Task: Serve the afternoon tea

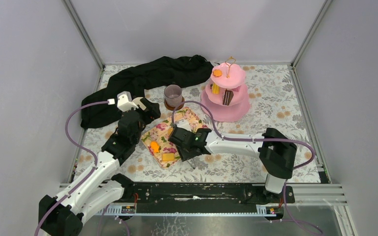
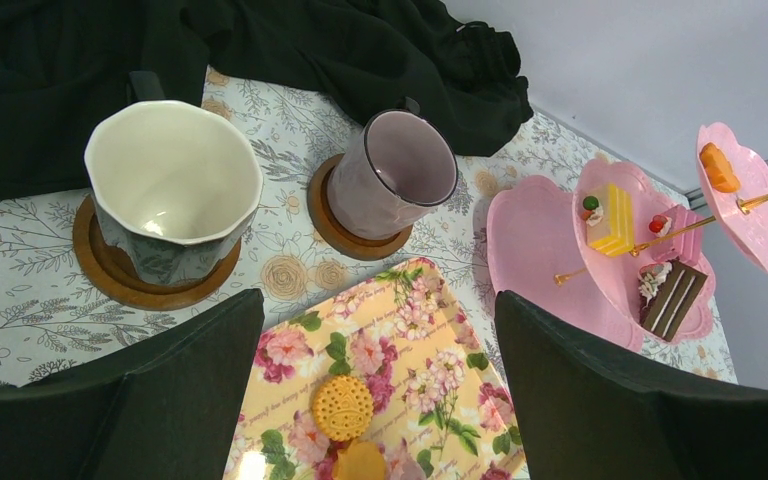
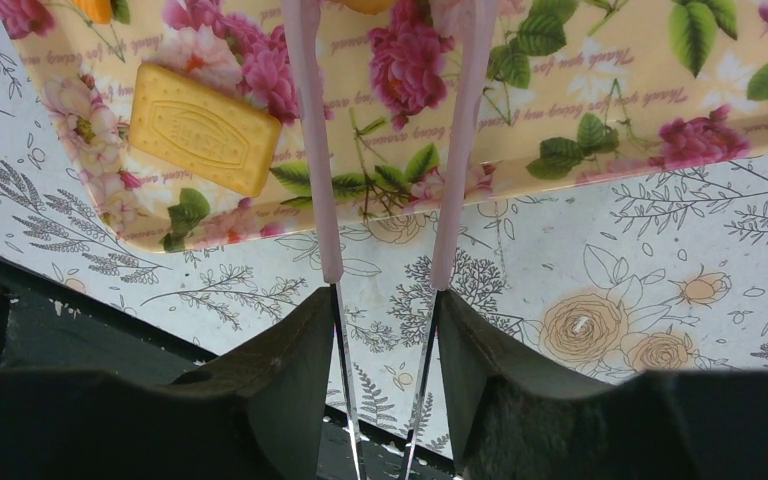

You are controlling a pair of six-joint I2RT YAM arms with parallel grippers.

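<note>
Pink-armed tongs (image 3: pixel 315 180) are clamped in my right gripper (image 3: pixel 385 310), (image 1: pixel 184 142); their arms reach over the floral tray (image 3: pixel 580 110), and their tips run out of the top of the right wrist view. On the tray lie a rectangular yellow biscuit (image 3: pixel 203 128), a round biscuit (image 2: pixel 342 407) and an orange cake (image 1: pixel 154 146). My left gripper (image 2: pixel 378 330) hangs open high up by the tray's left side. Beyond it, a cream-lined dark mug (image 2: pixel 173 190) and a mauve-grey mug (image 2: pixel 392 175) stand on wooden coasters.
A pink tiered stand (image 1: pixel 226 105) at the back right carries a yellow cake (image 2: pixel 610 218), a brown cake (image 2: pixel 672 298) and an orange piece (image 2: pixel 718 167). A black cloth (image 1: pixel 142 78) is heaped at the back left. The black base rail (image 3: pixel 60 320) runs along the near edge.
</note>
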